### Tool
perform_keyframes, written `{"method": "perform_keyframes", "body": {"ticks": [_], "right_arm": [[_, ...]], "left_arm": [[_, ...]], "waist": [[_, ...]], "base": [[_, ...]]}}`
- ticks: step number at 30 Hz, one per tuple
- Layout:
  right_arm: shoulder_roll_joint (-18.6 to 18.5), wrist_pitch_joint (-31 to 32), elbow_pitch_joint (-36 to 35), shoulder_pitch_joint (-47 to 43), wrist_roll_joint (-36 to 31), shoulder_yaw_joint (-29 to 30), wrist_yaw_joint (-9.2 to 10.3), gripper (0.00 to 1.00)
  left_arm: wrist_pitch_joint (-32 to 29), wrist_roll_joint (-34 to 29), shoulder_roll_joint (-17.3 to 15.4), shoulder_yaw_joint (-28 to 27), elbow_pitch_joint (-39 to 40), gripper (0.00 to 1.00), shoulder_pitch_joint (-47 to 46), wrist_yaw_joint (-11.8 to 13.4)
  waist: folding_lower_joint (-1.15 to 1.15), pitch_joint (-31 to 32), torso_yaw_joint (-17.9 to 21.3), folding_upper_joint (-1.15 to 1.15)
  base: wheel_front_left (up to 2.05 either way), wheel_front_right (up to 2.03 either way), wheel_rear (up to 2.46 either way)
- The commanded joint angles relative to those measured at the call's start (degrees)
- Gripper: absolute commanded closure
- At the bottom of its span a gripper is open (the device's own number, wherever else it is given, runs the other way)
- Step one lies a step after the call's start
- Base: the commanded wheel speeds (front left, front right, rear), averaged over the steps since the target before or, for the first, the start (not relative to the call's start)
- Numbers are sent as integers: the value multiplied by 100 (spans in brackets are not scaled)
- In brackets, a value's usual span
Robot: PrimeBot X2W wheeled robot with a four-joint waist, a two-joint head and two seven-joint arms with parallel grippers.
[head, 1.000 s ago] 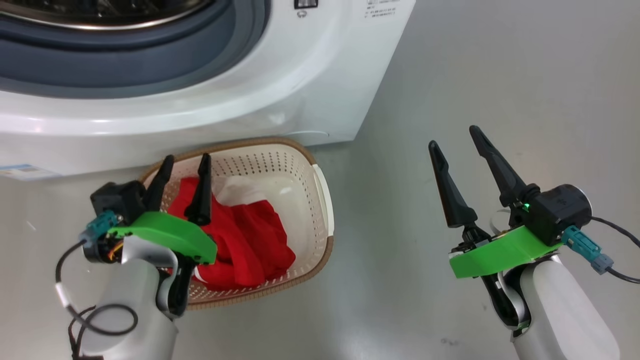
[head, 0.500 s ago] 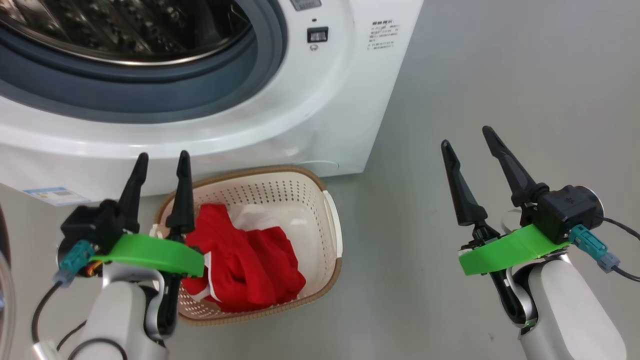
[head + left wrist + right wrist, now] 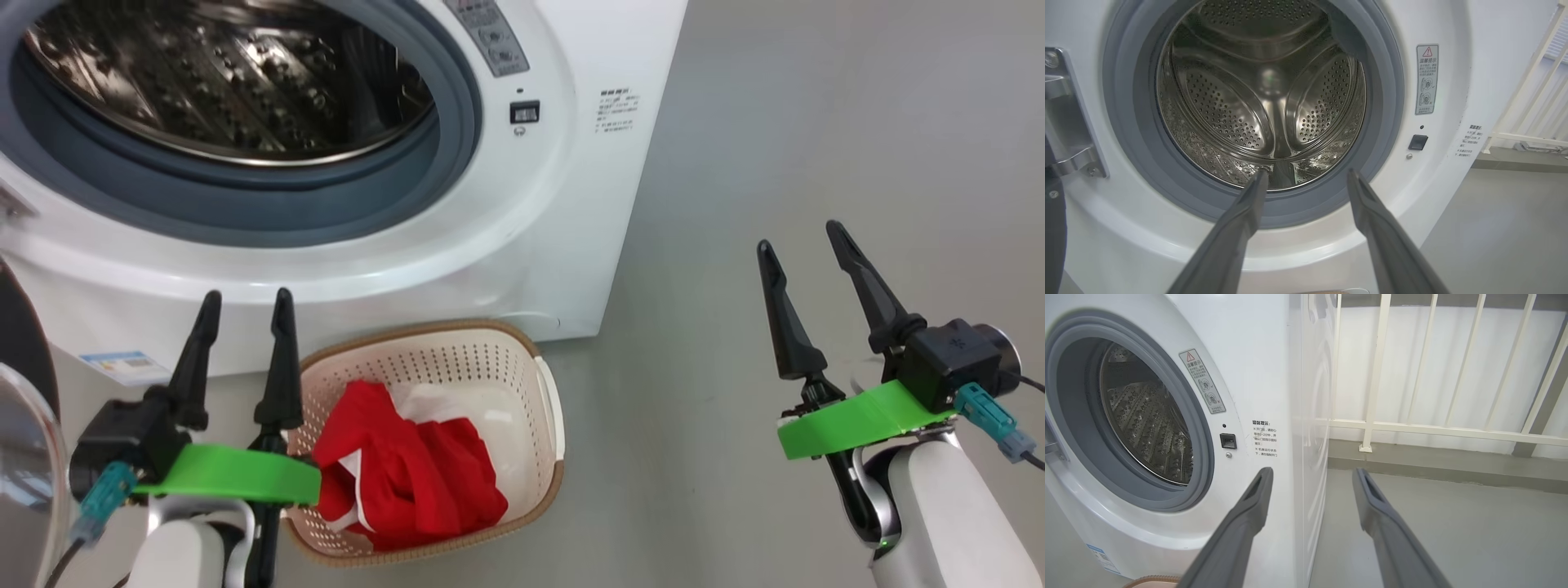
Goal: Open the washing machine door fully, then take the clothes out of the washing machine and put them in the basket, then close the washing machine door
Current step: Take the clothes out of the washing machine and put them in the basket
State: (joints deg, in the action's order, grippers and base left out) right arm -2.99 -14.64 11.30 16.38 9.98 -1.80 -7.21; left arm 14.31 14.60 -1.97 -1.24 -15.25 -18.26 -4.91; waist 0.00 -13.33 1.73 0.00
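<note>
The door (image 3: 18, 343) is the thing left to handle. It stands swung open at the left edge of the washing machine (image 3: 563, 212), a glossy black ring around a bulging clear glass bowl (image 3: 28, 474), hung on a metal hinge (image 3: 1063, 118). I judge it stiff, fairly heavy and slick, so a push on the black rim far from the hinge should swing it better than a pinch on the glass. The drum (image 3: 1265, 94) looks empty. The red clothes (image 3: 408, 478), soft with white trim, lie heaped in the cream basket (image 3: 457, 359) on the floor, just before the machine's bottom front edge. The left gripper (image 3: 246, 296) and right gripper (image 3: 798, 237) each hang with 2 fingers spread, holding nothing.
</note>
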Motion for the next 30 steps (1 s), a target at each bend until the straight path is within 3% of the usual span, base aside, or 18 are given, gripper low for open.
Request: {"method": "perform_keyframes", "body": {"ticks": [1,30], "right_arm": [[12,-36,-118,-69,-35,-79,-28,0],[12,-36,-81,-747,40,-19,-28,0]], "left_arm": [[69,-81,-93,-230,245,0,124,64],[69,-335,-91,-530,723,0,1244,257]], "waist": [[0,215,4,0],[0,1147,13,0]], "base": [[0,0,0],[0,0,0]]}}
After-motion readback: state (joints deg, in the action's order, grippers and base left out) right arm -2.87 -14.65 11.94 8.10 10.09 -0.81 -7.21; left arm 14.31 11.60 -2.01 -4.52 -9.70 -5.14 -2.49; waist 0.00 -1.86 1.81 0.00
